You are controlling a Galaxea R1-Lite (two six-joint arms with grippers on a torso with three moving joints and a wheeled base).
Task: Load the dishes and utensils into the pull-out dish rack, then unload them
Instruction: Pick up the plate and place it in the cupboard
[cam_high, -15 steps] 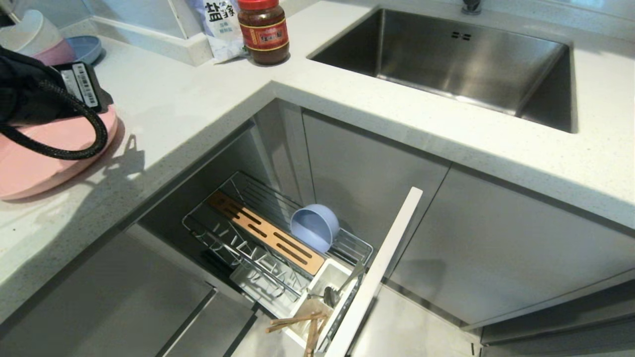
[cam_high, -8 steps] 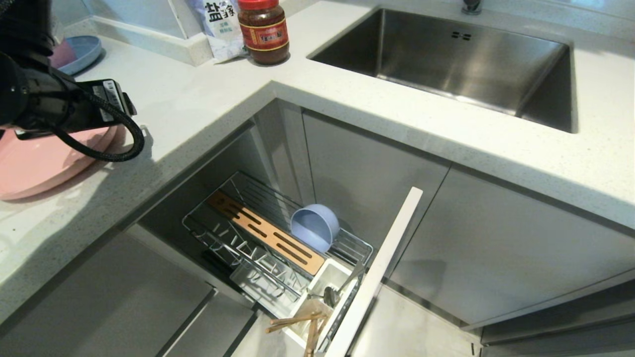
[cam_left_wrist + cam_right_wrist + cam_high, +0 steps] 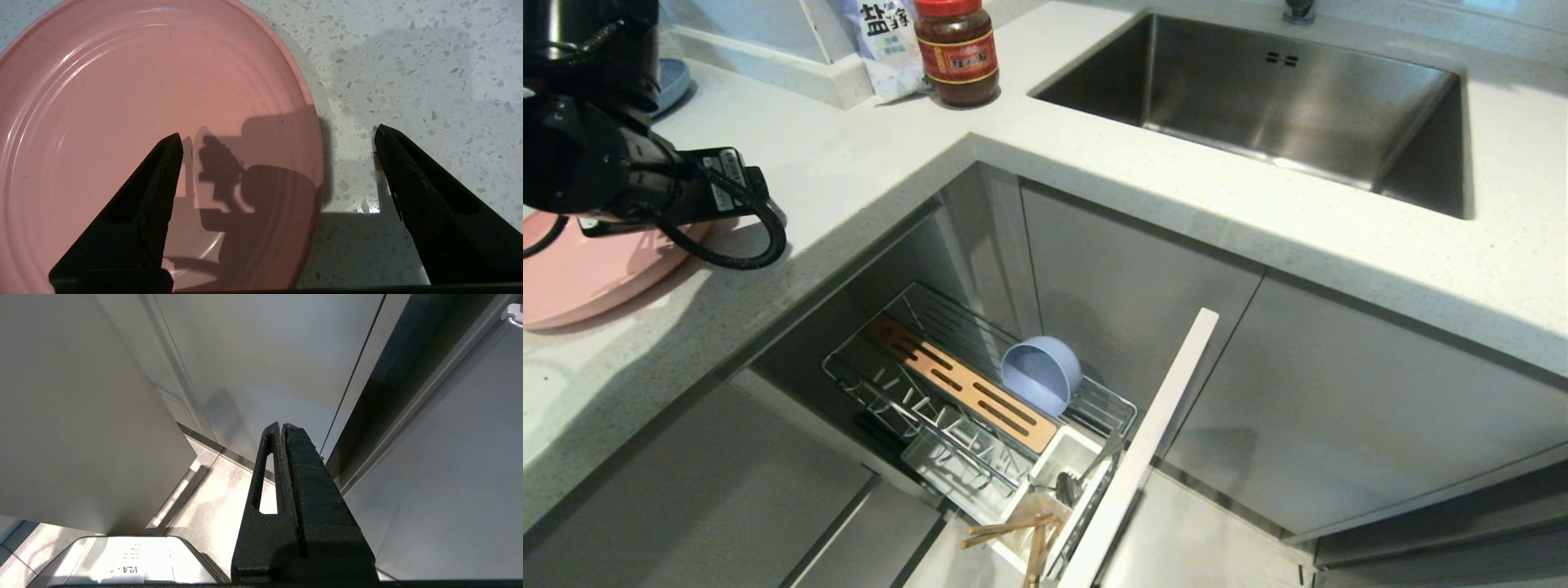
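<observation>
One dish, the plate (image 3: pixel 572 278), lies flat on the counter (image 3: pixel 866 188) at the left edge of the head view, outside the rack (image 3: pixel 980 400). The bowl (image 3: pixel 1041 376) sits tipped in the rack at the frame's lower centre, beside the wooden block (image 3: pixel 960 384). The chopsticks (image 3: pixel 1013 535) and a spoon (image 3: pixel 1068 487) stand in the white cup (image 3: pixel 1086 453) at the rack's near end; I cannot make out the fork. Whether this is late loading or early unloading cannot be told, but the plate is the piece apart from the rest.

The left gripper (image 3: pixel 278 141) hangs over the plate with its jaws spread wide, one finger above the plate, the other above bare counter, gripping nothing. The right gripper (image 3: pixel 284 426) is closed and empty, pointed at grey cabinet fronts and floor.

The counter is pale speckled stone, L-shaped, with a steel sink (image 3: pixel 1258 98) at the upper right. A sauce jar (image 3: pixel 956 53) and a salt bag (image 3: pixel 882 41) stand at the top centre. The rack's front (image 3: pixel 1143 449) is pulled out.
</observation>
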